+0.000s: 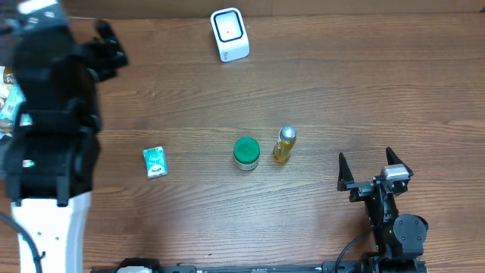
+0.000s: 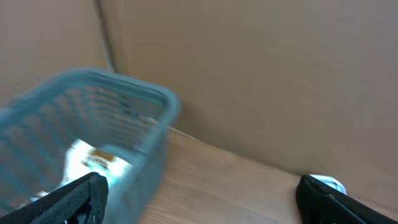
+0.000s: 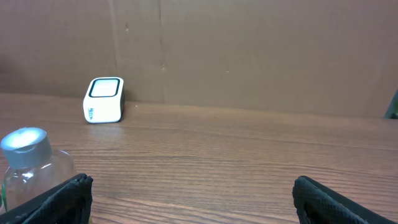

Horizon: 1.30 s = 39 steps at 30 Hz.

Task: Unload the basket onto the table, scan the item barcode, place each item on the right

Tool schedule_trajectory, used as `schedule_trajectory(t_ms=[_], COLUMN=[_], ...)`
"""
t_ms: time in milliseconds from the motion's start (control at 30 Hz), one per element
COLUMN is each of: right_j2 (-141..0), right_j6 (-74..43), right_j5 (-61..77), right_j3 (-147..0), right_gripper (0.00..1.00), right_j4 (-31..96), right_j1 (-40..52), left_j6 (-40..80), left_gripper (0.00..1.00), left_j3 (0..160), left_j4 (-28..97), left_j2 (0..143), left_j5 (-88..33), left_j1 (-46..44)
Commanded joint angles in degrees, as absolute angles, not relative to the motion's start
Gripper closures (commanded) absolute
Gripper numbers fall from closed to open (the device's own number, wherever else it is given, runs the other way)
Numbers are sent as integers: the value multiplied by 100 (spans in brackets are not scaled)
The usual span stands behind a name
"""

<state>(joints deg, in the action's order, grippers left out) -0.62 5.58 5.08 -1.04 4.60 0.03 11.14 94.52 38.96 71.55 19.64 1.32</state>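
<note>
Directions are read from overhead, with twelve o'clock at the table's [image 1: 341, 83] far edge.

Scanner [image 1: 229, 34]: white with a dark-rimmed face; it stands near the far edge at about twelve o'clock from the table's middle; nothing touches it. The right wrist view shows it in front of the brown wall [image 3: 249, 50].

Items: three sit in a rough row across the middle of the table; none is at the scanner.
- Jar [image 1: 246, 153]: green lid, upright, at centre.
- Bottle [image 1: 284, 144]: yellow contents and silver cap, upright; it is just beside the jar at three o'clock, with a narrow gap showing.
- Packet [image 1: 154, 161]: teal, lying flat; it is at nine o'clock from the jar and well apart from it.

Right gripper [image 1: 369, 171]: at four o'clock from the bottle, near the table's near edge and pointing toward twelve o'clock; jaws spread wide with nothing between them. In its wrist view the bottle sits just above the left one of its fingers [image 3: 62, 199]; they do not touch.

Left gripper [image 2: 202, 186]: at the table's ten o'clock corner; jaws spread wide and holding nothing. The view is blurred.

Basket [image 2: 143, 99]: blue mesh, at nine o'clock in the left wrist view; a pale object [image 2: 93, 163] lies inside, too blurred to identify.
</note>
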Motion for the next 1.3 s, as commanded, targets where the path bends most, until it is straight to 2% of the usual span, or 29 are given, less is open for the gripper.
schedule_trajectory(t_ms=[0,267,500,933,1267], right_j2=[-16,-16,-16,-16,-16], right_j6=[565,565,565,565,565], right_j5=[462,462,462,462,462], right_j3=[-45,-45,-45,-45,-45], right_gripper=[0,0,0,0,0], right_j4=[443,443,443,443,443], right_j1=[-8,-8,-8,-8,-8], left_j6=[242,-342,-648,-1328,-2440], left_gripper=[2,1,0,0,0], left_j3=[9935,10377,10377,10377,10377], left_j4=[3767,3988,4224,4130,3959], left_j2=[7404,8066,8840,10377,11721], left_j5=[1048,1118,1090,1083,1052], left_j1=[902,2563,3420,3800,3791])
